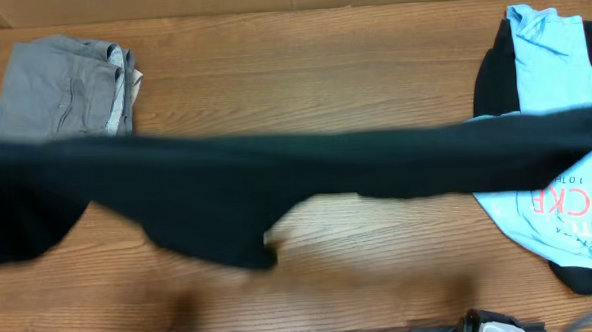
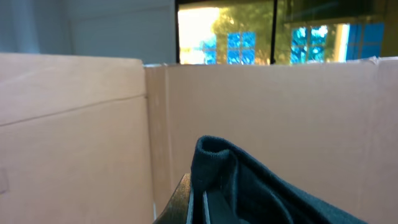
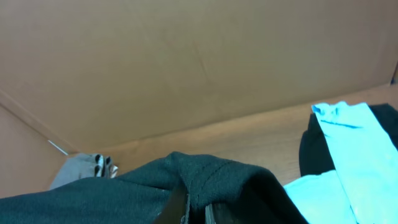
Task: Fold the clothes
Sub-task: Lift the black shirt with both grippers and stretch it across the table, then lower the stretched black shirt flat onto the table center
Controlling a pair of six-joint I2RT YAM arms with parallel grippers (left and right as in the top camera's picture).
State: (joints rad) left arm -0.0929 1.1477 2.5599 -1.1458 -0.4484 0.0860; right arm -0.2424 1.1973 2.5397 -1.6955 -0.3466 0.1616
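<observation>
Black T-shirt (image 1: 276,172) stretched wide above the table (image 1: 302,76)!
My left gripper (image 2: 196,204) and right gripper (image 3: 196,210) are each clamped on one end, fabric sagging between, one end over a blue tee (image 1: 552,65).

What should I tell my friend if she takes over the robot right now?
Left claw: shut on the black T-shirt, held up high.
Right claw: shut on the same shirt's other end.
The shirt hangs stretched between them across the table, not folded yet.
Grey garment: far left, looks folded already.
Light-blue printed tee: far right, loose on top of another black garment.
Left to do: probably lay the black T-shirt flat and fold it, then the two on the right.
</observation>
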